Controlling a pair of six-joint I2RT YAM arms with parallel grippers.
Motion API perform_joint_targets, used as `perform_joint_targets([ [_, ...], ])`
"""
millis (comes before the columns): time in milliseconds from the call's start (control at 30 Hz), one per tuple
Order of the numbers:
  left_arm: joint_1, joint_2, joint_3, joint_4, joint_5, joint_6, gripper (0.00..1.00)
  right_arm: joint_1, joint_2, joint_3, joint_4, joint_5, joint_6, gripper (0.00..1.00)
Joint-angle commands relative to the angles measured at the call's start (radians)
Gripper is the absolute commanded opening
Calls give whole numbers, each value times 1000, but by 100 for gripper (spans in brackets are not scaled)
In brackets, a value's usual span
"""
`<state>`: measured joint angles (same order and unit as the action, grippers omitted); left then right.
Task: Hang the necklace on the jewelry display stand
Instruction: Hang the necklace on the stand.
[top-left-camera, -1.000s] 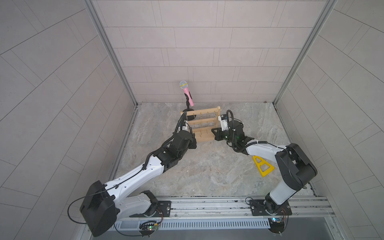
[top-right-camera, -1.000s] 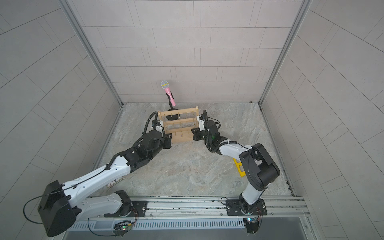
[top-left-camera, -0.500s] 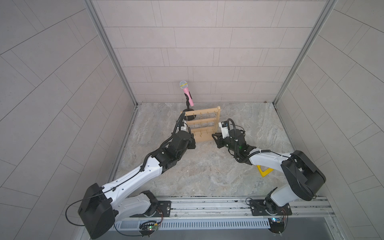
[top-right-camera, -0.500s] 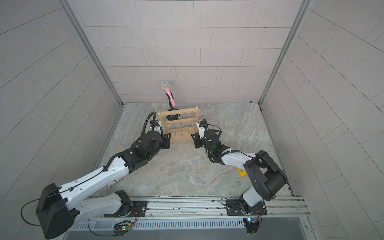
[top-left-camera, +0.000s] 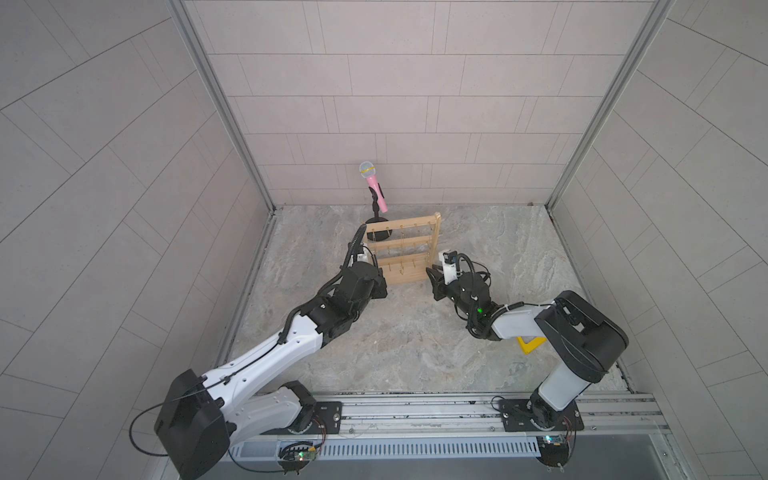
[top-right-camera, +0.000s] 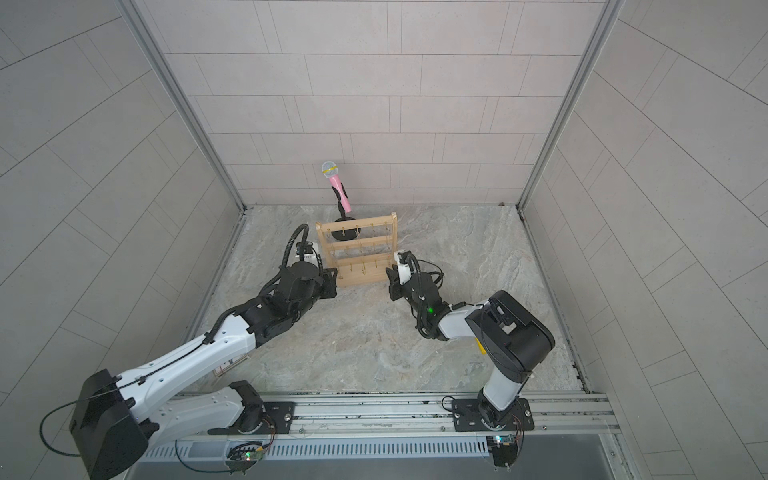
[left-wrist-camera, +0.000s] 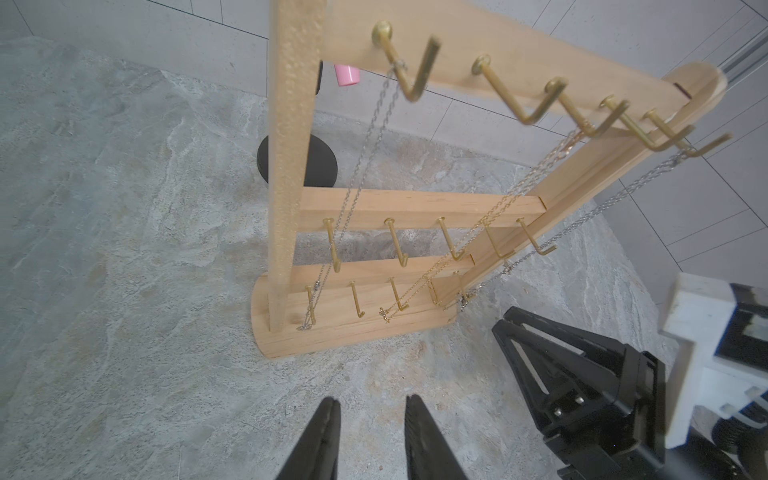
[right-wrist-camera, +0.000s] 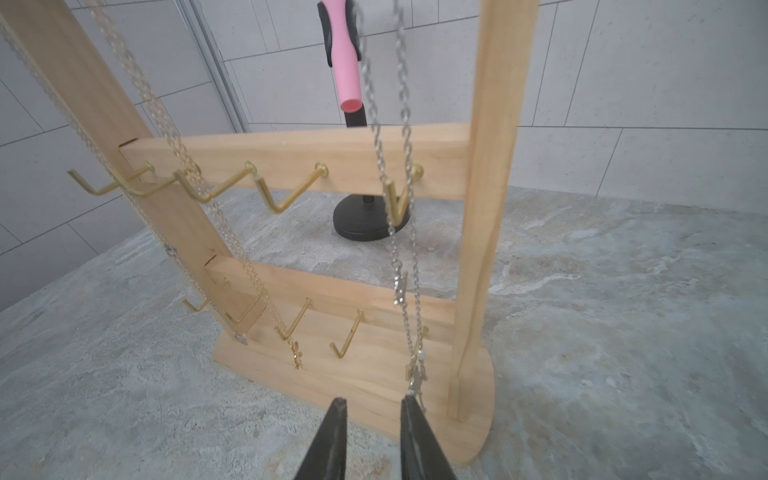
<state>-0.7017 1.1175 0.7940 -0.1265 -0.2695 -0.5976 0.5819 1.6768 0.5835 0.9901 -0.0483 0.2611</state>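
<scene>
1. The jewelry display stand (top-left-camera: 435, 243) stands upright on the counter (top-left-camera: 399, 345), toward the back wall. Its hooked bars face both arms, so either one can reach a hook from the front.
2. The necklace (right-wrist-camera: 400, 286), a silver chain, hangs from the top bar at the end nearest the right arm. It drops in front of the lower bars, and its pendant dangles low, near the base. I take it for the task's piece because it is the chain closest to the right pincer (right-wrist-camera: 370, 436). The hanging looks done.
3. The right pincer sits low, just beside that end of the base, with its jaws spread and nothing between them. The pendant is right by one tip; I cannot tell whether they touch. Staying low probably keeps it clear of the chain.
4. The left pincer (left-wrist-camera: 370, 440) is also spread and empty. It is held back from the stand's front and apart from it, so it supports nothing.
5. Only the left wrist view shows the top hooks.
   - The necklace is looped over the end hook (left-wrist-camera: 702, 146).
   - A gold chain (left-wrist-camera: 478, 228) and a second silver chain (left-wrist-camera: 357, 187) hang from other top hooks.
6. The right wrist view cuts off the top bar but shows the pendant and the tip up close.
7. The top views barely resolve any chain. They do show the pink microphone (top-left-camera: 375, 189) behind the stand and a yellow piece (top-left-camera: 531, 345) partly under the right arm.
</scene>
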Motion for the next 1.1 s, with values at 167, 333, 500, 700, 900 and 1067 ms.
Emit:
perform_joint_targets([
  [167,28,-2,-19,29,15,-23,31,-6,51,74,62,-30,-20,26],
  [333,34,-5,-24,32,19,-25,31,-16,78,100,61,-30,-18,27],
  [500,43,-6,-29,37,26,-25,31,-24,89,124,49,-30,-17,29],
  [700,55,-2,-35,50,41,-31,31,-28,85,119,44,-24,-28,31],
  [900,60,-1,-39,57,48,-35,31,-32,101,137,38,-31,-28,31],
  [1067,64,-7,-41,54,47,-36,31,-33,118,165,26,-38,-29,31],
])
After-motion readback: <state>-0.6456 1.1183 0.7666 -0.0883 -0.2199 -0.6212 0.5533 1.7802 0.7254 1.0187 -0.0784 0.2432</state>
